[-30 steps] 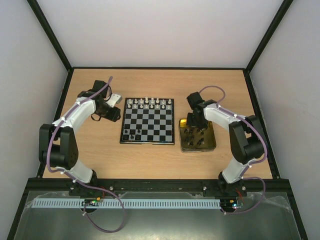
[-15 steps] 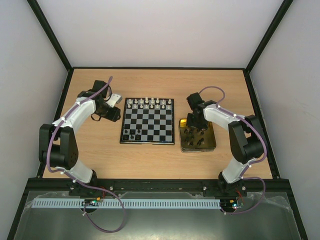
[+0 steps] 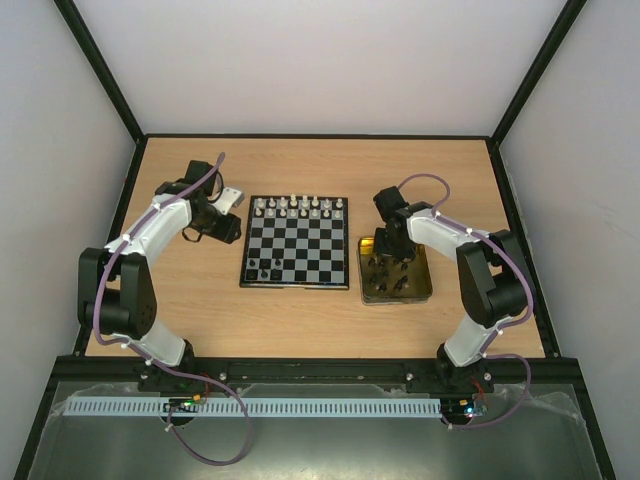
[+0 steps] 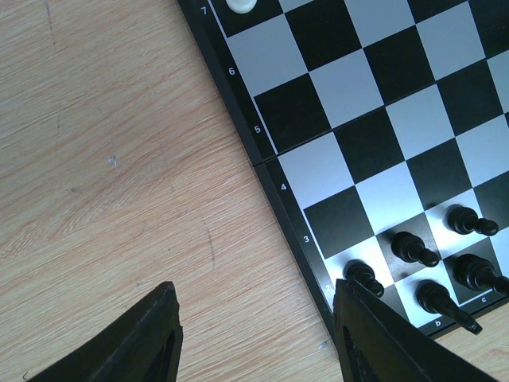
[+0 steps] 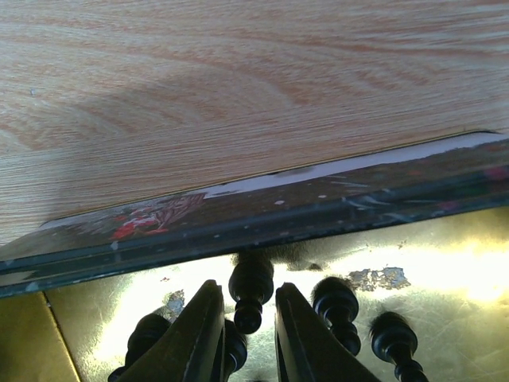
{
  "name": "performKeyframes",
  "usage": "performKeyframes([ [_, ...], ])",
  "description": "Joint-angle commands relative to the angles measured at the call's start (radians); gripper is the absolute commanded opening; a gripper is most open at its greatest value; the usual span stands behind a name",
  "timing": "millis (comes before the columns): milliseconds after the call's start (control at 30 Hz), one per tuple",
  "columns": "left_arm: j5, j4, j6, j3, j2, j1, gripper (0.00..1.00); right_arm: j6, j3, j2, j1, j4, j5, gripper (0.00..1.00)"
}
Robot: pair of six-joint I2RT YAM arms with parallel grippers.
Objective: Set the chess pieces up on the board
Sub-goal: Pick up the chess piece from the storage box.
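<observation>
The right gripper (image 5: 245, 290) has shifted a little over the tin (image 5: 358, 199), its fingers (image 5: 199, 334) hugging a standing black chess piece (image 5: 251, 278) between them (truly pinched? I cannot tell), the board (image 3: 296, 241) lying to its left, the left gripper (image 4: 254, 286) open, empty.

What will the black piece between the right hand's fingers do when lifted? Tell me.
The black piece is tiny and rigid-looking, so probably light and stiff. Its glossy, rounded profile may slip or pivot between the right hand's fingers. Neighbouring pieces sit close in the tin, so they could get knocked.
</observation>
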Motion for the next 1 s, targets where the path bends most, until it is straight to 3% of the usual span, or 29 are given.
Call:
performKeyframes([
  [0,-0.002,-0.01,0.003,0.004,-0.017,0.006,0.54,0.001,-0.012,0.003,-0.006,-0.002,0.027,0.18],
  [967,-0.003,-0.01,0.004,-0.011,-0.025,0.006,0.54,0.001,-0.018,0.014,-0.006,0.011,0.021,0.1],
])
